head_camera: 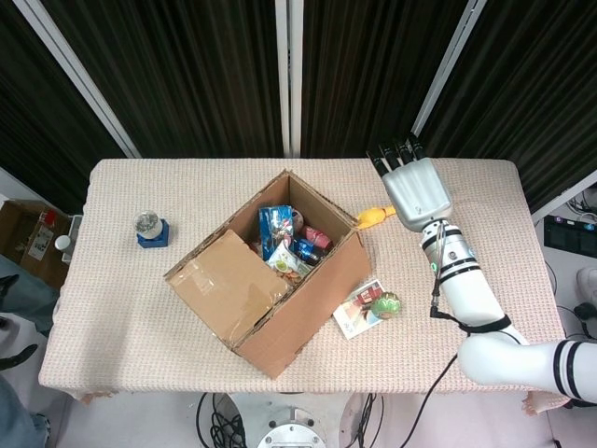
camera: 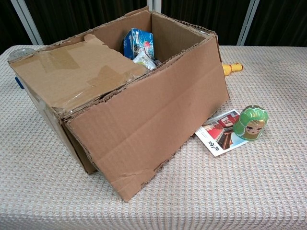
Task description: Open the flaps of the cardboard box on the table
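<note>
The cardboard box (head_camera: 280,308) sits at an angle in the middle of the table, also filling the chest view (camera: 158,115). Its left taped flap (head_camera: 229,278) lies flat over half the opening, the same flap (camera: 76,72) showing up close in the chest view. The right half is uncovered, with a blue carton (head_camera: 274,230) and other packets inside; the flap on that side is out of sight past the far wall. My right hand (head_camera: 416,185) hovers over the table's back right, apart from the box, fingers straight and holding nothing. My left hand's fingertips show at the head view's left edge.
A yellow toy (head_camera: 377,217) lies just right of the box. A green nesting doll (camera: 250,123) stands on a picture card (camera: 219,132) by the box's near right corner. A snow globe on a blue base (head_camera: 149,228) sits at the left.
</note>
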Robot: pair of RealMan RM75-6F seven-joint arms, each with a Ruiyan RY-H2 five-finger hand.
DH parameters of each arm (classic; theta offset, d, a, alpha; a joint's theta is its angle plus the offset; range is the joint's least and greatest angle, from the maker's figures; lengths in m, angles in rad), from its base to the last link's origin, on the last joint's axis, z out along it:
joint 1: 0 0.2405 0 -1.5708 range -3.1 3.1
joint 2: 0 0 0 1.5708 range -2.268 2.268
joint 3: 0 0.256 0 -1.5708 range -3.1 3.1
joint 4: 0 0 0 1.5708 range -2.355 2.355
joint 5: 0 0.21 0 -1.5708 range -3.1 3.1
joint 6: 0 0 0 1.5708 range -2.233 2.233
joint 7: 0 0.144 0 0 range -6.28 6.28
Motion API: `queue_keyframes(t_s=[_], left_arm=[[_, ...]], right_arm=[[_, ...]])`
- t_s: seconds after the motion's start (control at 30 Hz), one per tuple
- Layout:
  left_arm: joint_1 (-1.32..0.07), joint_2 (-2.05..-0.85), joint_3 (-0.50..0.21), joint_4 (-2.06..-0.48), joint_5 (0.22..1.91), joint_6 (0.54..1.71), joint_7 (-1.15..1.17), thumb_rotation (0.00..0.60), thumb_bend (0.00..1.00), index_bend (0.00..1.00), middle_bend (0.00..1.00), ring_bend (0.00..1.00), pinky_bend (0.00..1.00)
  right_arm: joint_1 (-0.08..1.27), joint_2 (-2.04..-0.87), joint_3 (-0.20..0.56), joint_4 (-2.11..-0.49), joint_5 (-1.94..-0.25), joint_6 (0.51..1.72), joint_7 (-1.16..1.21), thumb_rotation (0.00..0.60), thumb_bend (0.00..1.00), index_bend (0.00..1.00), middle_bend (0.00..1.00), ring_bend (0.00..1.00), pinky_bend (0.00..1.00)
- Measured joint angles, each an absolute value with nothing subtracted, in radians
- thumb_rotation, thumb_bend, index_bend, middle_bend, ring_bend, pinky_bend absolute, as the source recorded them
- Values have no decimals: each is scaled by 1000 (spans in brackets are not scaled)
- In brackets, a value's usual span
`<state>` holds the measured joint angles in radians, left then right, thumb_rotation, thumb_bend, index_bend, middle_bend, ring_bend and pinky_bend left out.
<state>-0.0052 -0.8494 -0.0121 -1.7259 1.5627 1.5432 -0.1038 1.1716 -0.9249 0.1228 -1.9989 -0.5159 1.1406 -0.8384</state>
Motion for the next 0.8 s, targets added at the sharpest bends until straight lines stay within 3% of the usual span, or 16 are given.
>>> queue_keyframes(t_s=[0.1,0.17,0.23,0.3,0.37,0.47,0.67,0.8], left_arm=[[-38,-834,-23,-1750,1605,1537,-118,600,243,115,152,96,213],[-76,-815,-39,-1783,1639,1527,-129,600,250,135,170,104,215],[-122,-796,-60,-1825,1673,1510,-135,600,240,163,194,122,219],[-167,-785,-82,-1861,1703,1491,-141,600,197,196,219,143,226],[-225,-781,-107,-1895,1734,1459,-146,600,84,222,233,151,229],[-315,-793,-137,-1926,1768,1387,-154,600,12,237,241,151,230],[-482,-873,-171,-1934,1785,1181,-148,600,2,244,242,151,232],[-592,-957,-191,-1902,1745,1038,-119,599,9,241,235,150,231]], right_arm=[[1121,-877,126,-2035,-571,1152,-773,600,779,0,2,0,0],[1087,-844,129,-2061,-602,1157,-722,600,756,0,0,0,0],[1045,-803,134,-2092,-641,1158,-648,600,629,0,0,0,0],[994,-761,139,-2124,-690,1161,-557,600,500,0,0,0,0],[941,-725,140,-2149,-754,1170,-468,600,438,0,0,0,0],[841,-671,130,-2179,-904,1204,-324,600,360,0,0,0,0],[576,-581,57,-2193,-1305,1377,-162,600,341,0,0,0,0],[345,-547,-17,-2158,-1559,1584,-57,600,355,0,0,0,0]])
